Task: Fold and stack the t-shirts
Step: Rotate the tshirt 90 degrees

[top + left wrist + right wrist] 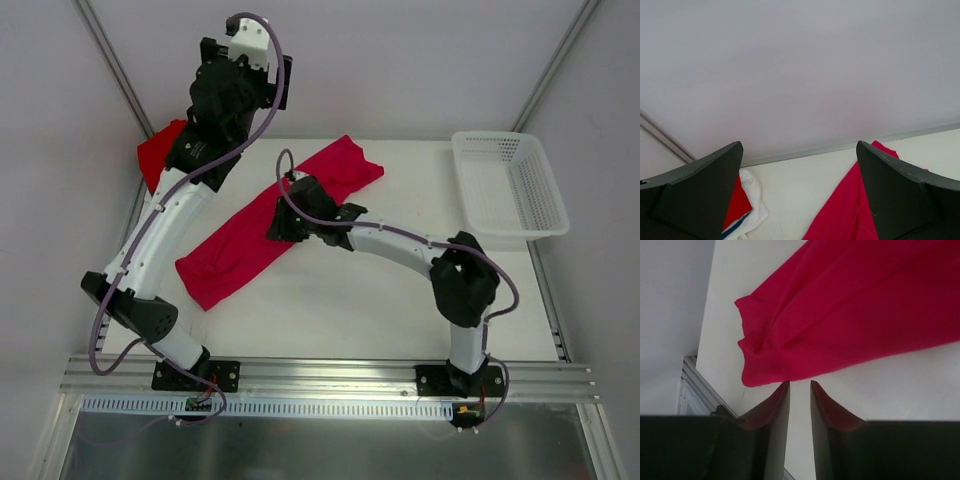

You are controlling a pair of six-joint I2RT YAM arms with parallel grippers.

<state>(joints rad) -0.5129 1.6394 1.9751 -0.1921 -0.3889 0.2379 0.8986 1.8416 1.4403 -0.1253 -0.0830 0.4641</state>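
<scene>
Left tool (pixel 800 145): I see it raised off the surface (pixel 380 310) with its jaws spread wide and nothing between them; in its wrist view the fingers (pixel 705 190) frame the back wall.

Right tool (pixel 798 383): I see it low over the middle of the surface, its jaws drawn to a narrow slit. Bare surface shows through the slit. The tips sit right at the hem of the cloth; I cannot tell whether they touch it.

Crimson-pink t-shirt (pixel 250 235): it lies flat as a long folded strip, running across the surface from about 7 o'clock up to about 1 o'clock. In the overhead view the right arm's wrist covers its middle. In the right wrist view its near edge bunches into soft ridges.

Folded stack (pixel 740 205): it sits at the 10 o'clock corner of the surface, partly hidden by the left arm. I make out bright red on top, with white and a blue edge below it. It is apart from the strip.

Basket (pixel 545 200): white mesh, at 2 o'clock on the surface, well apart from both tools.
</scene>
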